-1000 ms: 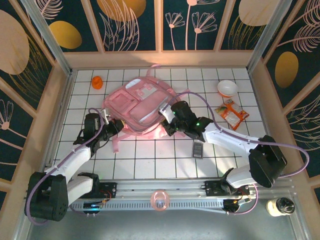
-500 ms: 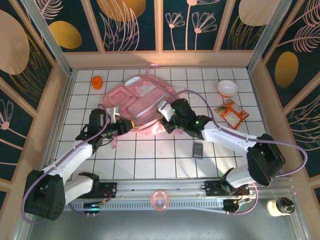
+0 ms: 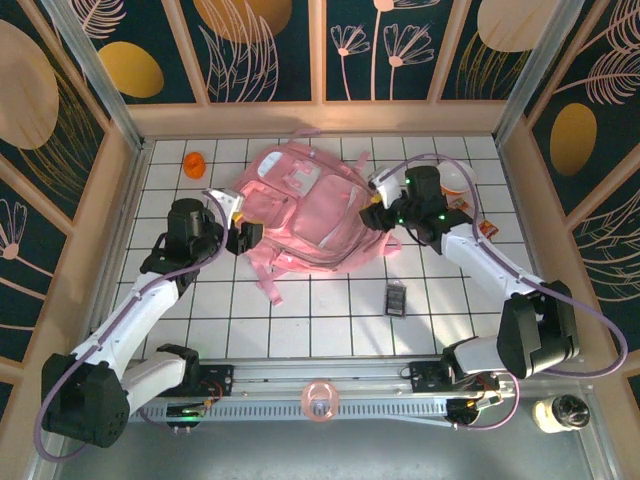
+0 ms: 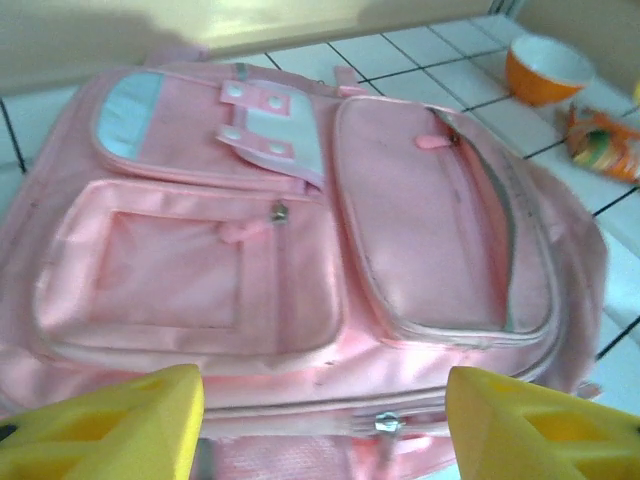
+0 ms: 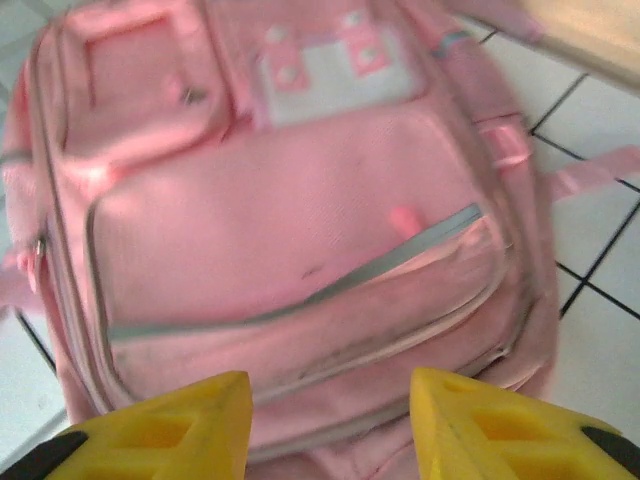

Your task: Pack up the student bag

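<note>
Left wrist: student bag lies front-up (pockets showing) beyond spread fingers.

I'm looking down on a white tiled floor with dark grid lines, light glaring off its middle. Dark teal wall panels with gold ovals and pale plant drawings are enclosing it far, left and right, framed in pale wood.
</note>
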